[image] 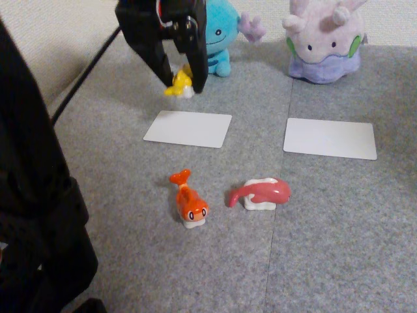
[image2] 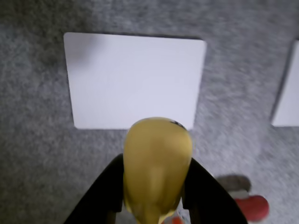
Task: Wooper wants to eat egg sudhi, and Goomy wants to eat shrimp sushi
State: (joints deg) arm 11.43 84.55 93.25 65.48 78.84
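Between the two black fingers of the gripper [image: 182,86] hangs the yellow egg sushi [image: 180,84], lifted above the grey carpet [image: 326,228] and above the far edge of the left white card [image: 187,128] in the fixed view. In the wrist view the egg sushi [image2: 156,163] is pressed on both sides by the fingers [image2: 105,191], with the same card [image2: 135,79] just ahead of it. The gripper is closed only as narrow as the toy's width, so it is holding it firmly.

Behind this card sits the blue plush [image: 218,36], partly hidden by the arm; I judge the card serves as its plate, which is why the egg piece is carried here. The lilac plush [image: 324,42] sits behind the right card [image: 330,138], which is bare. The orange shrimp sushi [image: 189,201] lies nearer the camera on the carpet, just beside the pink piece on rice [image: 260,193], both well apart from the cards. The shrimp is probably for the lilac plush.
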